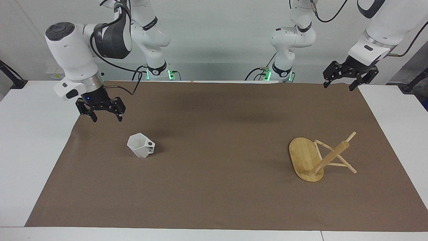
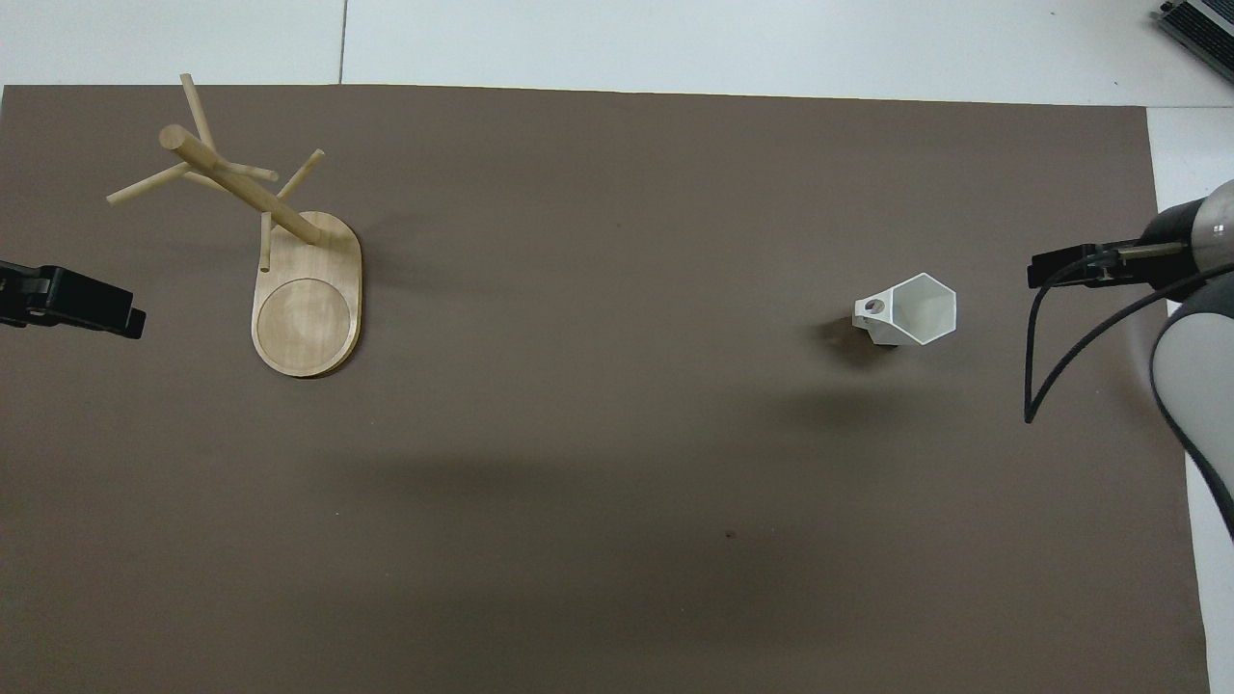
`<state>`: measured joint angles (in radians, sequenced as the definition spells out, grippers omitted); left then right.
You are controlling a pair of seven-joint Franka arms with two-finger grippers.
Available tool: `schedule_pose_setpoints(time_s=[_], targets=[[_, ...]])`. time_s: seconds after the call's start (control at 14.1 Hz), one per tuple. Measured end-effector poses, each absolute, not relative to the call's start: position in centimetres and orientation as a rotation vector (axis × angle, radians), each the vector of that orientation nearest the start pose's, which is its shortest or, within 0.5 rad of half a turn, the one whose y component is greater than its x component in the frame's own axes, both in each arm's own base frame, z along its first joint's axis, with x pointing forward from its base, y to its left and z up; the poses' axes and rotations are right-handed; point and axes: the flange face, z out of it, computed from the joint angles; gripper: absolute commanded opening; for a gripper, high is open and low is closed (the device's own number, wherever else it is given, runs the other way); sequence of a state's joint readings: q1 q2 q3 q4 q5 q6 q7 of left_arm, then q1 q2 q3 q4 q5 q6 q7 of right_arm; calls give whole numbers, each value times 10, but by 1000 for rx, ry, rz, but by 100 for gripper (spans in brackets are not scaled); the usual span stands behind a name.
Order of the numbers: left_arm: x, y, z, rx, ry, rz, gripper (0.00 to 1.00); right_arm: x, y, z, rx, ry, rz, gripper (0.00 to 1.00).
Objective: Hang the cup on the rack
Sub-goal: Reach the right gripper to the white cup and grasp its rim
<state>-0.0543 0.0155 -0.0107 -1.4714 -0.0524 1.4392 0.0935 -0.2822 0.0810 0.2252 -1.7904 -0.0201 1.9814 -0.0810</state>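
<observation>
A: Starting at the right arm's end of the worktop (image 1: 30, 140), what did the facing view show?

B: The right gripper (image 1: 104, 117) hung in the air over the brown mat (image 1: 214, 187), near that mat's edge. Its fingers (image 1: 94, 117) were spread apart and held nothing.

A: And the cup?

B: The cup (image 1: 140, 145) stood on the mat, just toward the middle of the worktop from those fingers and about as far from the robots as the spot beneath them. It was apart from them, untouched. It was white and faceted, its mouth up, and its handle with the round hole pointed toward the left arm's end.

A: Did the overhead view agree?

B: Yes. There the cup (image 2: 911, 310) showed its hexagonal rim, and the right gripper (image 2: 1056, 268) came in as a dark head seen from above, so I would not judge its fingers from that view alone.

A: Further along?

B: The rack (image 1: 319, 157) stood on its oval base, well apart from the cup, toward the left arm's end. Its post looked tilted in both views, probably from the camera angle. No cup hung on its pegs.

A: The left arm?

B: It waited. The left gripper (image 1: 339, 85) hovered over the mat at the left arm's end, fingers released and empty, with the rack well clear of them.
</observation>
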Motion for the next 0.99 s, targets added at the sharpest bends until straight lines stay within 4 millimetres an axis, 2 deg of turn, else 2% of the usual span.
schedule_pose_setpoints(time_s=[0.28,0.5,0.99], targets=[[544,-42,651,-3183,262,75,100,613,-42,454,-3125,-14,-174,100],[544,-42,651,-3183,262,75,100,616,-41,414,-3111,61,-204,100],[544,-44,651,-3182,270,76,100,600,-34,363,-3103,117,-186,98]])
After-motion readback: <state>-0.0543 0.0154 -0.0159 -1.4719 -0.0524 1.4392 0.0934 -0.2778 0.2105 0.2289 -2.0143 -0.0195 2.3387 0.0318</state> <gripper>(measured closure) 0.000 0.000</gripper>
